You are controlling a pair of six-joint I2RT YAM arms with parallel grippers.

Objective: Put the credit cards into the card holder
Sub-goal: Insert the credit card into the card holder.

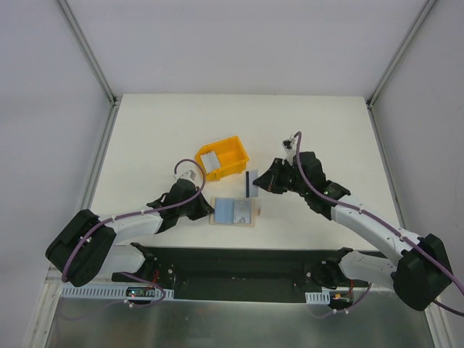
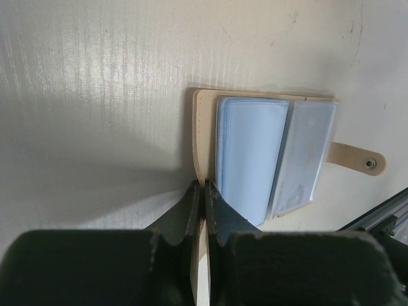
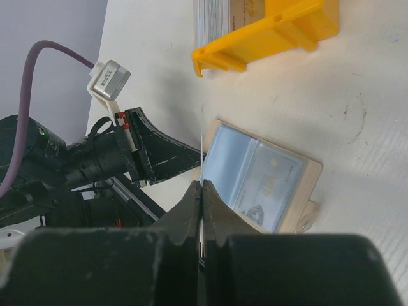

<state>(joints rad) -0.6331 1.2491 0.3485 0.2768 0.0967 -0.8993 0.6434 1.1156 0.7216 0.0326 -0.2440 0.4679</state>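
Observation:
The beige card holder [image 1: 233,212] lies open on the table, its clear blue sleeves [image 2: 252,153] facing up and its snap tab [image 2: 370,164] sticking out to one side. My left gripper [image 2: 204,186] is shut on the holder's beige edge [image 2: 199,137]. Just above the holder, my right gripper [image 3: 202,185] is shut on a credit card [image 3: 203,137], which is tilted and shows as a thin line. In the top view this card [image 1: 249,183] hangs between the yellow bin and the card holder [image 3: 306,185]. More credit cards [image 3: 220,16] stand in the bin.
The yellow plastic bin [image 1: 230,154] sits just behind the card holder, between the two arms. A dark metal rail [image 1: 239,264] runs along the table's near edge at the arm bases. White walls enclose the table on three sides.

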